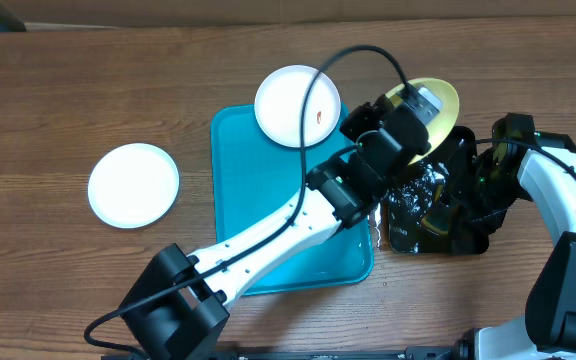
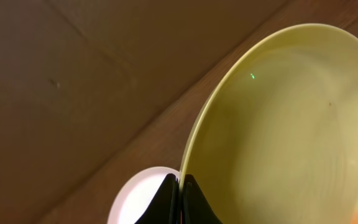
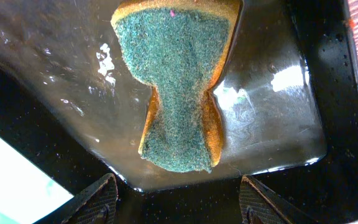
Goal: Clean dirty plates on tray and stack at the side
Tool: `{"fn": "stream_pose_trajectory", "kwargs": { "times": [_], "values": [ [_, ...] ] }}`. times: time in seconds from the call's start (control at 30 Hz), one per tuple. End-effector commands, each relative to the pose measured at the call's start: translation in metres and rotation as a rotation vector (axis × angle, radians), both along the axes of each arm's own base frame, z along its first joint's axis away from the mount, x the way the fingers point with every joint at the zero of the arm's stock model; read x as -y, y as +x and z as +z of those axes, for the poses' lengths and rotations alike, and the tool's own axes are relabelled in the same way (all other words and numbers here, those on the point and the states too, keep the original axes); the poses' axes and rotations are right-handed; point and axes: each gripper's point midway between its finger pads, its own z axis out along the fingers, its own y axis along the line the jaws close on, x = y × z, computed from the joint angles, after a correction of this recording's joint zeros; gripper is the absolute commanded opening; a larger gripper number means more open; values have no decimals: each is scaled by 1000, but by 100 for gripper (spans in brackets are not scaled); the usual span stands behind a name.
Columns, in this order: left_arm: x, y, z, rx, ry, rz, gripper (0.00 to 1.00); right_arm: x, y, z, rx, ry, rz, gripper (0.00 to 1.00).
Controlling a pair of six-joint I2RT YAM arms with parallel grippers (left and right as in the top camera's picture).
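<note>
While scanning from the far left, spotting a white plate (image 1: 133,185) flat on the bare worktop (image 1: 48,100), well apart from the turquoise tray (image 1: 253,165); showing no smear, so probably parked as the base of the stack; plenty of open wood all round it. Moving right, finding a second white plate (image 1: 297,105) overhanging the tray's far rim, red smear face up, yet to be cleaned. Further right, seeing the left gripper (image 2: 180,194) pinched tight on the rim of the yellow-green plate (image 2: 278,124), held above the far end of the black tray (image 1: 438,240); presumably so drips land there and a wipe can reach its face. Lastly, catching the right gripper (image 3: 178,183) spread wide, holding nothing, just short of the sponge (image 3: 178,81) lying soaked on the black tray's floor; tight quarters here between tray walls, plate and both arms.
</note>
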Motion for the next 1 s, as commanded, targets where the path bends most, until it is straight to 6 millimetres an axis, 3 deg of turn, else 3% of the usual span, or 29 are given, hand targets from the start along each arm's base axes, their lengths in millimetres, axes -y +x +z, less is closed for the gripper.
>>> {"fn": "stream_pose_trajectory", "kwargs": {
  "times": [0.0, 0.17, 0.97],
  "values": [
    [3, -2, 18, 98, 150, -2, 4, 2, 1, 1, 10, -8, 5, 65],
    [7, -5, 33, 167, 186, 1, 4, 2, 0, 1, 10, -7, 5, 65],
    [10, -6, 44, 205, 153, 20, 4, 2, 1, 1, 13, -8, 5, 66]
  ]
}}
